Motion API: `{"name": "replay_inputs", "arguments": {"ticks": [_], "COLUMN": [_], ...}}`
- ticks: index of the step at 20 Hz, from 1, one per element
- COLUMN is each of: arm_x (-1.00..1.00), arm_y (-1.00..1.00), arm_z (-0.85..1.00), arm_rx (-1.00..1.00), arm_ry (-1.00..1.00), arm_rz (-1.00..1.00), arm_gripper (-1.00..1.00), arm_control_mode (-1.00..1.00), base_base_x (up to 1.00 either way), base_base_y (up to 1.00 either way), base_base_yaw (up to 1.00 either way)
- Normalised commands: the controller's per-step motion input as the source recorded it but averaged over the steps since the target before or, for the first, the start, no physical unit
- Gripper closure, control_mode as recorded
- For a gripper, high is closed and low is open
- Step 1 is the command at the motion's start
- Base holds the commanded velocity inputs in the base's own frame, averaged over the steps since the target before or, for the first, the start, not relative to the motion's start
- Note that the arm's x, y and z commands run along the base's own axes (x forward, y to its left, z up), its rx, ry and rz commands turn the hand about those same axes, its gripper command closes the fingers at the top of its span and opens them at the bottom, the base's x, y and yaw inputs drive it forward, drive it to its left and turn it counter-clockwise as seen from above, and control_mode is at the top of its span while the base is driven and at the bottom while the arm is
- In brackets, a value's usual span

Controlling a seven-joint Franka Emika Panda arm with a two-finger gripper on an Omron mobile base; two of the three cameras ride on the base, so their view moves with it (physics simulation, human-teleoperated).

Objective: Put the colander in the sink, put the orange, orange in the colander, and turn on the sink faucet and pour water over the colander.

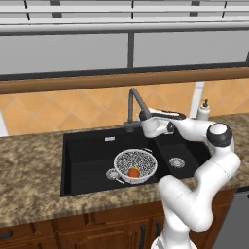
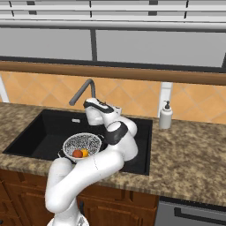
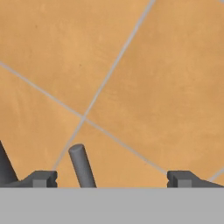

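With the colander [image 1: 135,166] in the sink [image 1: 85,160] holding both oranges [image 2: 80,153], faucet work begins: the pincer [image 3: 111,179], tips apart, probably straddles the lever [image 3: 83,166], which needs nudging toward 9 o'clock.

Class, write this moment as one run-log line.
colander: in sink | oranges: in colander | gripper: open, at faucet lever | water: none

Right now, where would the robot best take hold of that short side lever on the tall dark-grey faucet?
Grip the short grey lever near its free round tip, from the front. In the hand view it stands as a thin rod between the open gripper fingertips, tiled wall behind, so closing across it should catch it.
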Motion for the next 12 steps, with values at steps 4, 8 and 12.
{"name": "replay_inputs", "arguments": {"ticks": [4, 8, 12], "arm_x": [0.08, 0.08, 0.12], "arm_y": [0.01, 0.01, 0.01], "arm_z": [0.00, 0.00, 0.00], "arm_rx": [0.00, 0.00, 0.00], "arm_ry": [0.00, 0.00, 0.00], "arm_rz": [0.00, 0.00, 0.00], "arm_gripper": [-1.00, -1.00, -1.00], "arm_control_mode": [-1.00, -1.00, -1.00], "base_base_x": [0.00, 0.00, 0.00], "base_base_y": [0.00, 0.00, 0.00], "base_base_yaw": [0.00, 0.00, 0.00]}}
